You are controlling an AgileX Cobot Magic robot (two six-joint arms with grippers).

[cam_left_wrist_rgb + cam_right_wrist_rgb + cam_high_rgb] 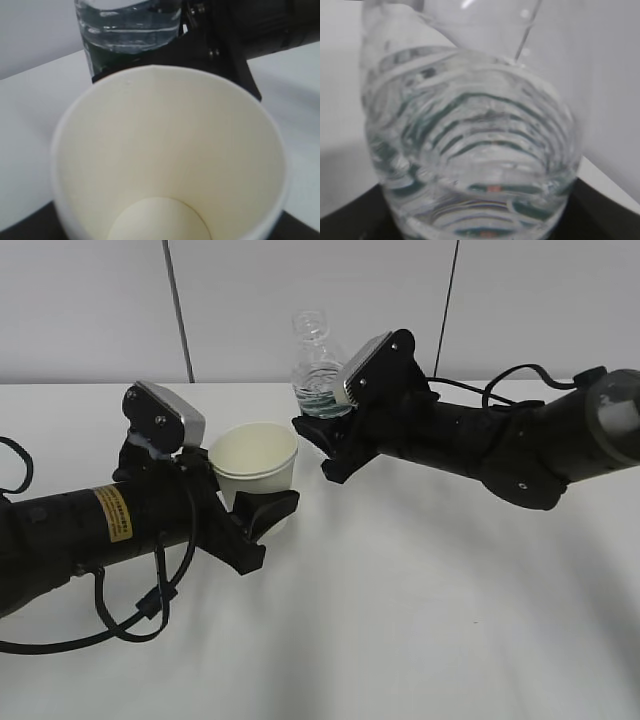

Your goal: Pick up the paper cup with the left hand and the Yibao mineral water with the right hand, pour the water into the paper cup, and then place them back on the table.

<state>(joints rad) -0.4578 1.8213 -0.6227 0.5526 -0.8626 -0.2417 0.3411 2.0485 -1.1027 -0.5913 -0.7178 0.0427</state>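
The left pincer grips the empty paper cup; the right pincer grips the water bottle just behind it. The white table lies open in front.

The table is a wide, plain white matte top — bare across its near and right-hand stretches. A loop of black cable droops onto it at the near left.

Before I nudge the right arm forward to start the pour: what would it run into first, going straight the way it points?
Probably nothing near: the right hand, holding the Yibao mineral water, points left and back, passing behind the paper cup, though depth is unclear.
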